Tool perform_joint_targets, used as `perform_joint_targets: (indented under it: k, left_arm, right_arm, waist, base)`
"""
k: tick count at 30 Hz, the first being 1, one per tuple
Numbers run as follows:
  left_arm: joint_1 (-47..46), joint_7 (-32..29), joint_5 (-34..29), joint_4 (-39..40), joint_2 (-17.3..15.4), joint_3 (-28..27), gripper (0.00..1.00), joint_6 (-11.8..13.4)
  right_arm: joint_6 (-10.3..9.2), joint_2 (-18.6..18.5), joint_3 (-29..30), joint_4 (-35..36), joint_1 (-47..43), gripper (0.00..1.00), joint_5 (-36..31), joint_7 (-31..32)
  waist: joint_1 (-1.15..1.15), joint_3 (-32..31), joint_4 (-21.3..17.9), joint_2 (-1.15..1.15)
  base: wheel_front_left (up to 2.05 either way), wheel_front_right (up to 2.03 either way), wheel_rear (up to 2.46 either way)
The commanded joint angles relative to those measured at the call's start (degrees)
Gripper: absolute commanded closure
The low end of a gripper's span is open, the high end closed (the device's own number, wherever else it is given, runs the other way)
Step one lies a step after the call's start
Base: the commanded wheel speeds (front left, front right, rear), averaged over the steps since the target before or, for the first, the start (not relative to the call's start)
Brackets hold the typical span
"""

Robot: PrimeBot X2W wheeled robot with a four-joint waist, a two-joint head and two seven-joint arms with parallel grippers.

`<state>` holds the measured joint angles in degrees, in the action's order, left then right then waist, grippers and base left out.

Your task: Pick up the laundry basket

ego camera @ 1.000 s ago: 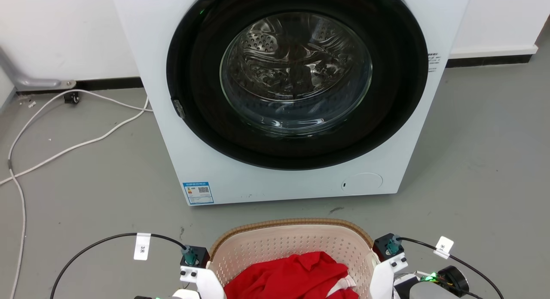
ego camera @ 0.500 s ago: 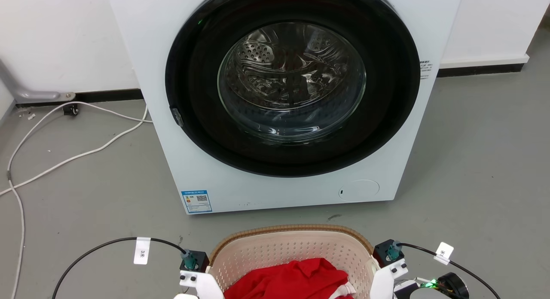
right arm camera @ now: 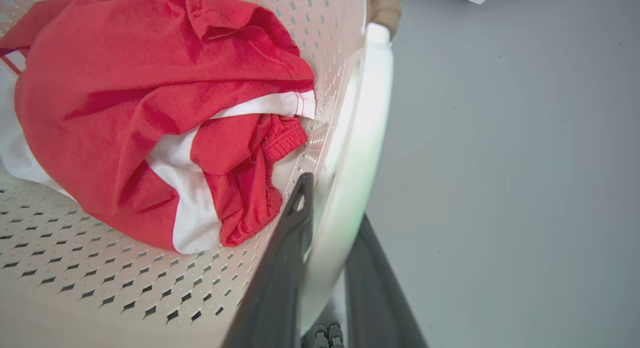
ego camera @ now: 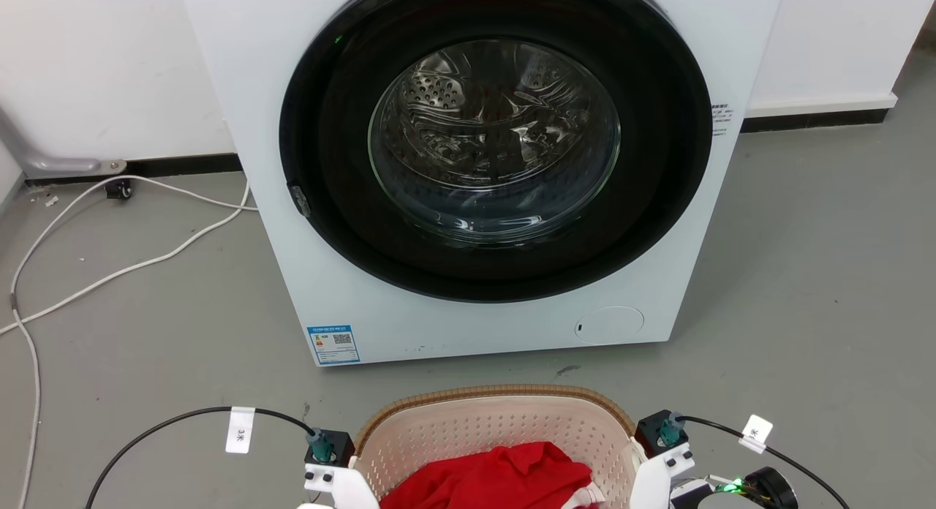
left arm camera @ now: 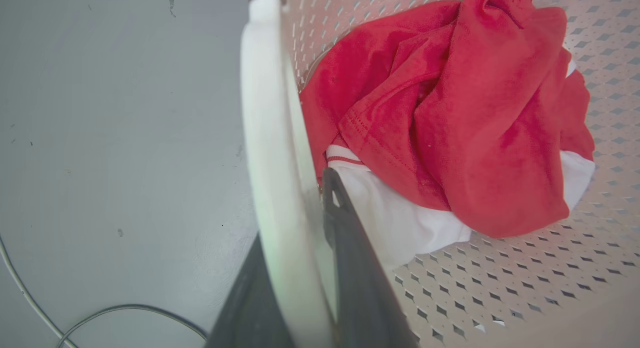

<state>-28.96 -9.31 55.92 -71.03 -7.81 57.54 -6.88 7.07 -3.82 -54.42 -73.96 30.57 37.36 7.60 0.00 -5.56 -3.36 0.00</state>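
Observation:
The laundry basket [ego camera: 497, 393], cream with perforated walls and a brown woven rim, sits at the bottom centre of the head view, just in front of the washer. It holds a red and white garment [ego camera: 497, 480]. In the left wrist view my left gripper [left arm camera: 295, 228] is shut on the basket's white side handle [left arm camera: 265, 113], one dark finger inside the wall and one outside. My right gripper [right arm camera: 332, 223] is shut on the opposite white handle [right arm camera: 372, 103] in the same way. Both wrist camera mounts [ego camera: 329, 450] [ego camera: 662, 432] flank the basket.
A white front-loading washer [ego camera: 482, 165] with its dark round door shut stands right behind the basket. White cables [ego camera: 110, 268] trail over the grey floor at left, and black cables run from both wrists. Open floor lies to the right.
The whole head picture has slid down a little, so the camera has moved. Basket, garment and both wrist mounts keep the same places relative to each other.

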Motion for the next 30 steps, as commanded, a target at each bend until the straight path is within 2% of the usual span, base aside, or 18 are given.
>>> perform_joint_targets:
  k: [1, 30]
  left_arm:
    - [-0.3, 0.5, 0.2, 0.9, 1.3, 0.5, 1.00, -1.0]
    - [-0.8, 1.7, 3.8, 0.3, 0.9, 3.8, 1.00, -1.0]
  right_arm:
    - [0.76, 1.5, -0.6, 0.6, -0.2, 1.00, 0.3, -0.4]
    - [0.76, 1.4, -3.2, 0.4, 0.0, 1.00, 3.2, -1.1]
  waist:
    - [0.00, 0.0, 0.0, 0.00]
    - [0.00, 0.0, -0.3, 0.00]
  base:
    - [0.00, 0.00, 0.00]
    - [0.00, 0.00, 0.00]
